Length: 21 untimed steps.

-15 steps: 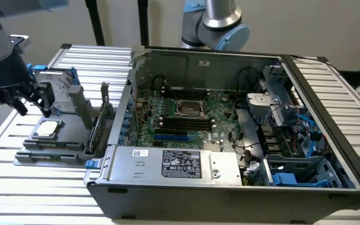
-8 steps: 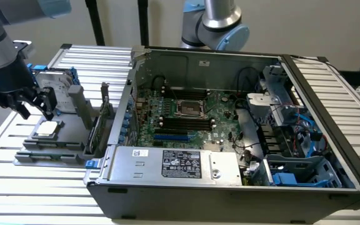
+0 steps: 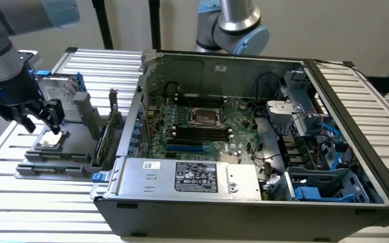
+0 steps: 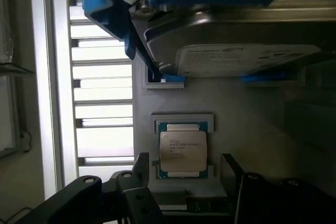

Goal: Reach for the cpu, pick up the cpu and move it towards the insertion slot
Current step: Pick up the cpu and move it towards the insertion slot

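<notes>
Cpu (image 4: 182, 152): small square silvery-white chip with a teal rim, lying in a grey tray (image 3: 69, 152) at nine o'clock from the computer case (image 3: 248, 212) in the exterior view. Gripper (image 3: 44, 126) is hovering just above it, fingers spread, holding nothing.

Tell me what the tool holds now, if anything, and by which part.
Nothing is held. The tool is open over the cpu, which lies flat in its gray holder, with the fingers clear of its sides.

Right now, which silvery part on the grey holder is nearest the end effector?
The cpu, the small square chip lying flat below the open end effector; the larger blue-railed hard drive stands farther away.
</notes>
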Available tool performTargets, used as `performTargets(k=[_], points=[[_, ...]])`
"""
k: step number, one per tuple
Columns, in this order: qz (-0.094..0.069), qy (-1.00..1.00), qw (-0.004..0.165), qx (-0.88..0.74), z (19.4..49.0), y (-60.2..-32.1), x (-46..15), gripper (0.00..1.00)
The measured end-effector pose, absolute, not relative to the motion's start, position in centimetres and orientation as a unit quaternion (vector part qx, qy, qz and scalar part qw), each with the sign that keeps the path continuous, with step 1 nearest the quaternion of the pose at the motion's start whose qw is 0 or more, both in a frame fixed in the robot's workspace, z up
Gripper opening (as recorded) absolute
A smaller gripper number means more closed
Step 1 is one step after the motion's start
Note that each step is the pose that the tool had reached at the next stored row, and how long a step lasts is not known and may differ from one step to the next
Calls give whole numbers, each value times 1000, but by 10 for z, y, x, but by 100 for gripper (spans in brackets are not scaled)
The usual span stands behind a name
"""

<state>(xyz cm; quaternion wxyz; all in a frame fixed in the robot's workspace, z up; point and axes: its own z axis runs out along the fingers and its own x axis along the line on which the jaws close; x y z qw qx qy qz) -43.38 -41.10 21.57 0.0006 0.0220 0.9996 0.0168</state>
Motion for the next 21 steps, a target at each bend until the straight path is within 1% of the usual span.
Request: performTargets(k=[10,21], points=[[17,1000,1,20,198,-411,-433,65],[17,1000,0,14,190,-411,-431,65]])
